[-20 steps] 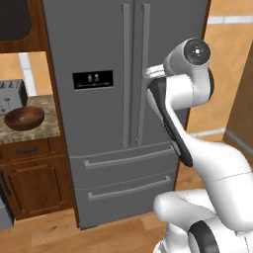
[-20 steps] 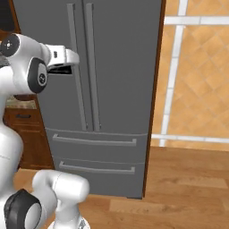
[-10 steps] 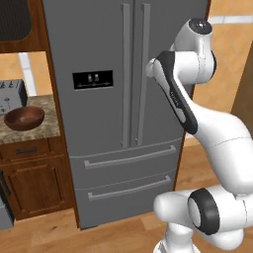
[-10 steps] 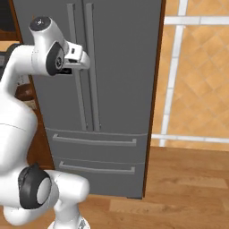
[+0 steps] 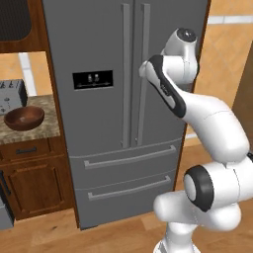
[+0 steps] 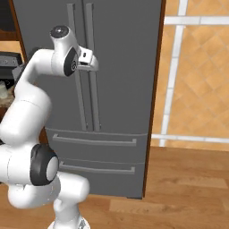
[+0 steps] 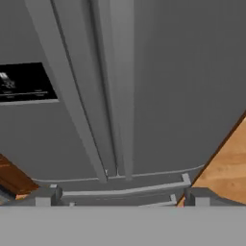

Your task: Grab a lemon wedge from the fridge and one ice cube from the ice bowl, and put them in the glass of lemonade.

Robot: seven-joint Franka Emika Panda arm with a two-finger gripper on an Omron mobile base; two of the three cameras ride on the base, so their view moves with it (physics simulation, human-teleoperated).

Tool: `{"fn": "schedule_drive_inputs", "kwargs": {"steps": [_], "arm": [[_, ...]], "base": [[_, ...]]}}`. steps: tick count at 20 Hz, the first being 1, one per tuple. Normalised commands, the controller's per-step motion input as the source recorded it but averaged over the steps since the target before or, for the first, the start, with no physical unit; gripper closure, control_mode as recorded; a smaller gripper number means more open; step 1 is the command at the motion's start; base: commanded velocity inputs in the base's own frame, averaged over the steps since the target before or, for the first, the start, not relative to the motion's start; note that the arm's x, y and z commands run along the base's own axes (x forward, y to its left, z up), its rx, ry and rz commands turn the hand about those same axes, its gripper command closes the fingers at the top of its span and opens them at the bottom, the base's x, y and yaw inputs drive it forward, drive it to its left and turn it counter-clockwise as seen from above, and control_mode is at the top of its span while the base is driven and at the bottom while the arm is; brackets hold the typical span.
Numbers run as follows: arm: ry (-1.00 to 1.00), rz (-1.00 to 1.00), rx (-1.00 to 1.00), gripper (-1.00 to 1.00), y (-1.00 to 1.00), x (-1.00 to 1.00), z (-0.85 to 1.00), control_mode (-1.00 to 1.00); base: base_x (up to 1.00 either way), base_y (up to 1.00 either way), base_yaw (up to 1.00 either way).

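- While its doors stand closed, the fridge (image 5: 99, 128) faces the raised gripper (image 6: 91, 62), jaws spread wide, holding nothing
- The ice bowl (image 5: 23, 117) rests on the counter (image 5: 47, 129) left of it

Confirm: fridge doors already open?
No. In the left base view both doors of the fridge sit flush and shut, handles side by side.

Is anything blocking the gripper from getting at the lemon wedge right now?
Yes. Both fridge doors are shut, so whatever is inside is hidden. The open gripper faces the two vertical handles at the door seam, apart from them, holding nothing.
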Motion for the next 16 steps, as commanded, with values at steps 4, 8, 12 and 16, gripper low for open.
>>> {"fn": "schedule_drive_inputs", "kwargs": {"steps": [4, 8, 12, 16], "arm": [[0.0, 0.0, 0.0, -1.0, 0.0, 1.0, -0.04, -1.0], [0.0, 0.0, 0.0, -1.0, 0.04, 0.95, -0.15, -1.0], [-0.01, 0.0, 0.0, -1.0, 0.0, 0.49, -0.07, -1.0], [-0.08, 0.01, 0.0, -1.0, 0.0, 0.48, -0.03, -1.0]], "base": [[0.0, 0.0, 0.0], [0.0, 0.0, 0.0], [0.0, 0.0, 0.0], [0.0, 0.0, 0.0]]}}
